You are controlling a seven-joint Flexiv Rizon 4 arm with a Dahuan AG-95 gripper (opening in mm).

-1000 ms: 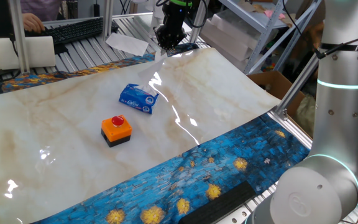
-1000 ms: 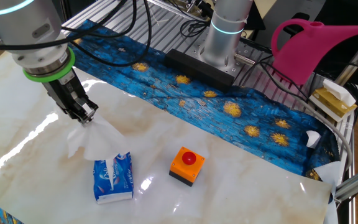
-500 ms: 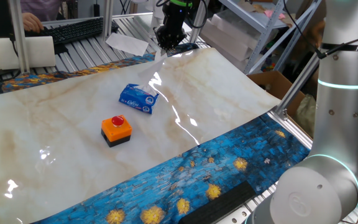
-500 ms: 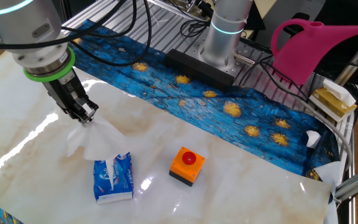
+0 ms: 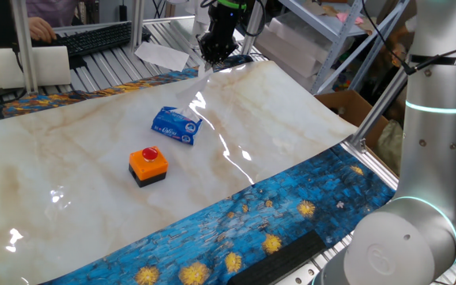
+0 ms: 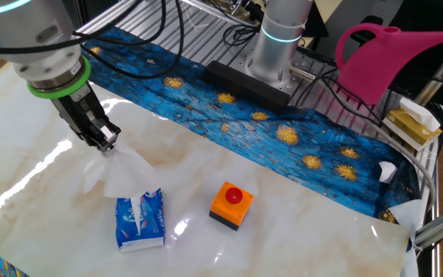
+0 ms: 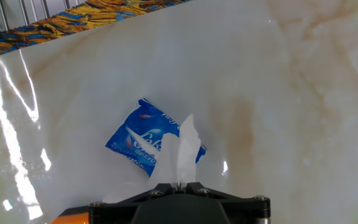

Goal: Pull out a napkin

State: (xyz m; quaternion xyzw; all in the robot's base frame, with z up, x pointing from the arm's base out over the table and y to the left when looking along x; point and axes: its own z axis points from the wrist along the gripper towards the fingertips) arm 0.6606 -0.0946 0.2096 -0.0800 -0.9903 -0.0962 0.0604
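My gripper (image 6: 104, 144) is shut on the top of a white napkin (image 6: 118, 174) and holds it above the marble-patterned table. The napkin hangs down from the fingers toward the blue packet (image 6: 139, 221), which lies flat on the table with more white tissue showing at its slot. I cannot tell whether the napkin's lower end still touches the packet. In the hand view the napkin (image 7: 183, 148) runs up into my gripper (image 7: 180, 185), with the packet (image 7: 137, 140) below it. In one fixed view my gripper (image 5: 213, 55) is high above the packet (image 5: 176, 125).
An orange box with a red button (image 6: 230, 205) (image 5: 147, 165) stands beside the packet. A stiff white paper sheet (image 5: 161, 54) lies behind the table's far edge. A pink watering can (image 6: 394, 58) stands at the right. Blue patterned cloth (image 6: 283, 131) borders the table.
My gripper has stayed still with the napkin still in it. The packet and the orange box have not moved.
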